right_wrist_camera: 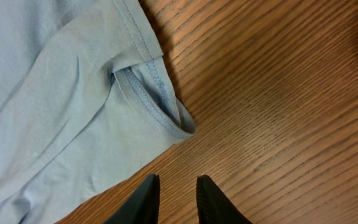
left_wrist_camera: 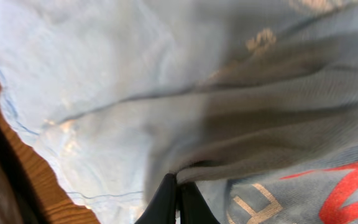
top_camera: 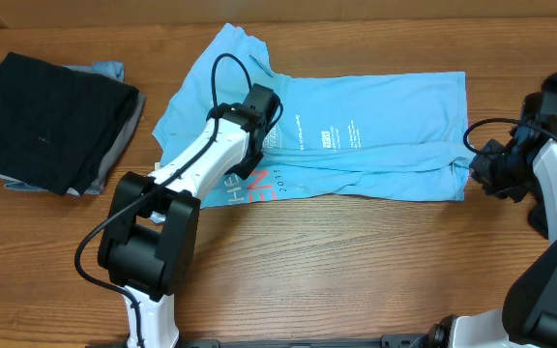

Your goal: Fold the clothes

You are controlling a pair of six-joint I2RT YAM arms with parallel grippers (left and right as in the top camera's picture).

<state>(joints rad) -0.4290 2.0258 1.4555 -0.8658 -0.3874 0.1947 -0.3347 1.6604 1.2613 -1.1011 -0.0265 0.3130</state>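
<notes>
Two lots of clothes on the wooden table (top_camera: 337, 251). Spread flat near centre, toward twelve o'clock: light blue T-shirt (top_camera: 385, 116), red-and-white lettering (top_camera: 259, 188) at its seven o'clock corner. Well apart at nine o'clock: folded black and grey stack (top_camera: 51, 121). On the shirt's nine o'clock half, left gripper (left_wrist_camera: 178, 183) clenched on a raised fold of blue cloth. At three o'clock, just beside the hem corner, right gripper (right_wrist_camera: 178, 199) slightly parted over bare wood, grasping nothing.

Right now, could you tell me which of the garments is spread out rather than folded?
The light blue T-shirt mid-table; the black garment at far left lies folded.
</notes>
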